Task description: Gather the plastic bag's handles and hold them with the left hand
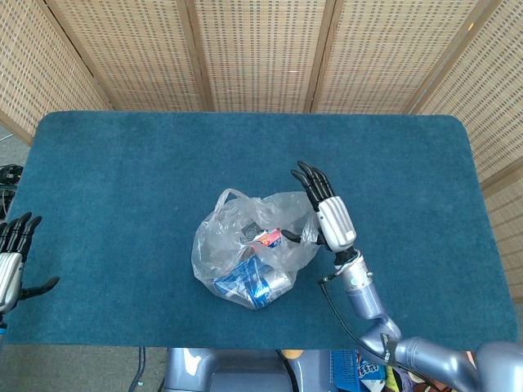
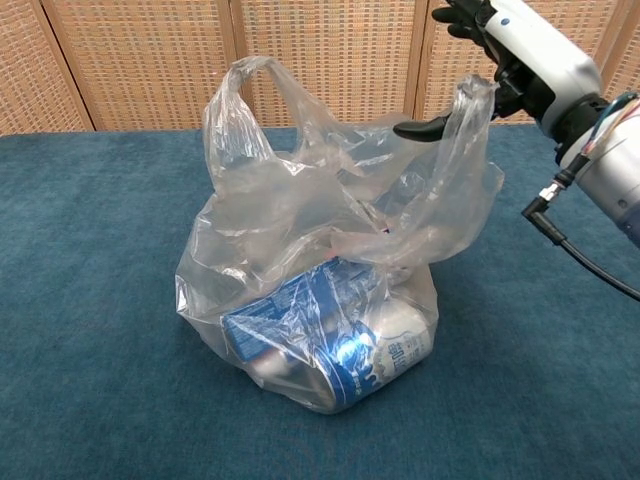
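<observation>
Clear plastic bag [image 2: 320,290]: mid-table, near edge; thin, limp, slippery film, judged light but weighted by a blue-silver can and a blue box.
Grip pts: left handle loop [image 2: 235,95] upright; right handle [image 2: 470,120] draped on right hand [image 1: 327,214], fingers spread, thumb through loop; grasp not confirmed.
Left hand [image 1: 11,260]: far left, open, empty, partly cut off.
Contents' labels illegible.

Head view looks steeply down from above the near edge, taking in the whole blue table [image 1: 122,155] and the wicker screen [image 1: 261,49] behind. Chest view sits low, near table height, facing the same screen, close up. Both share the plastic bag [image 1: 249,249] and right hand [image 1: 327,214].
</observation>
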You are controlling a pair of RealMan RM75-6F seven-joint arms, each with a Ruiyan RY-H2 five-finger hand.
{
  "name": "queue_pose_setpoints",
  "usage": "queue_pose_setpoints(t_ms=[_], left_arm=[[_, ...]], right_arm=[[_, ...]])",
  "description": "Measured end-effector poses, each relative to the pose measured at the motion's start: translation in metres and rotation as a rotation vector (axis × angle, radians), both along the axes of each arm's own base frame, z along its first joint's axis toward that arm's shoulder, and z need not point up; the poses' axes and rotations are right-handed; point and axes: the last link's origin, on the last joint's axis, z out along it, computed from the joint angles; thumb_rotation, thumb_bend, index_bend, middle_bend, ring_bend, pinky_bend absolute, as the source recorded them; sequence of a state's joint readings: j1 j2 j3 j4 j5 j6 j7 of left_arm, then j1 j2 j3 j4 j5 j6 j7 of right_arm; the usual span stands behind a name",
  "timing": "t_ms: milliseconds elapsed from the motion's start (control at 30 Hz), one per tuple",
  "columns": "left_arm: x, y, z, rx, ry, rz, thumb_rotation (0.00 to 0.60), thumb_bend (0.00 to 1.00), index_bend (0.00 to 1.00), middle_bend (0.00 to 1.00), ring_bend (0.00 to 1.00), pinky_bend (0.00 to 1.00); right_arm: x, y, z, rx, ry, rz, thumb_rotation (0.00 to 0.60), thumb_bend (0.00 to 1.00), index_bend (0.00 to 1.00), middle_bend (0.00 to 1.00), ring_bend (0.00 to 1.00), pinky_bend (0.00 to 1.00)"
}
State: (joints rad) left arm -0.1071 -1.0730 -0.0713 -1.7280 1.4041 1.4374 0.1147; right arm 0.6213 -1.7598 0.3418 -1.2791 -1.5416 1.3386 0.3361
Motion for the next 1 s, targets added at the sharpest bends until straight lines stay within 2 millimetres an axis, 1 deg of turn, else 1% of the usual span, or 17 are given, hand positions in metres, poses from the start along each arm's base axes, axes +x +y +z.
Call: queue_pose_setpoints(t_ms=[200, 267, 333, 533, 700, 800, 1000], left_arm=[[0.0, 0.0, -0.001, 0.0, 0.0, 0.003, 0.6, 0.17, 0.0, 0.0, 0.0, 0.0], [-0.001, 0.0, -0.001, -0.002, 0.001, 0.004, 0.6, 0.16, 0.0, 0.0, 0.0, 0.0], [-0.001, 0.0, -0.001, -0.003, 0.001, 0.004, 0.6, 0.16, 0.0, 0.0, 0.0, 0.0], [-0.001, 0.001, 0.0, -0.002, -0.002, 0.008, 0.6, 0.16, 0.0, 0.0, 0.0, 0.0], [-0.001, 0.002, -0.002, -0.013, -0.013, 0.006, 0.6, 0.16, 0.0, 0.0, 0.0, 0.0], [-0.001, 0.004, -0.003, -0.024, -0.026, 0.004, 0.6, 0.16, 0.0, 0.0, 0.0, 0.0], [0.004, 0.01, -0.005, -0.053, -0.075, -0.011, 0.6, 0.16, 0.0, 0.0, 0.0, 0.0]], right_arm=[[0.008, -0.006, 0.004, -0.029, -0.054, 0.0, 0.6, 0.0, 0.0, 0.0, 0.0, 0.0], [0.01, -0.008, 0.006, -0.036, -0.082, -0.006, 0.6, 0.02, 0.0, 0.0, 0.0, 0.0], [0.012, -0.009, 0.008, -0.046, -0.106, -0.015, 0.6, 0.08, 0.0, 0.0, 0.0, 0.0], [0.016, -0.013, 0.015, -0.079, -0.164, -0.028, 0.6, 0.3, 0.0, 0.0, 0.0, 0.0], [0.016, -0.013, 0.022, -0.097, -0.161, -0.019, 0.6, 0.51, 0.0, 0.0, 0.0, 0.0], [0.015, -0.012, 0.024, -0.101, -0.149, -0.011, 0.6, 0.56, 0.0, 0.0, 0.0, 0.0], [0.013, -0.007, 0.025, -0.113, -0.085, 0.02, 0.6, 0.6, 0.0, 0.0, 0.0, 0.0]])
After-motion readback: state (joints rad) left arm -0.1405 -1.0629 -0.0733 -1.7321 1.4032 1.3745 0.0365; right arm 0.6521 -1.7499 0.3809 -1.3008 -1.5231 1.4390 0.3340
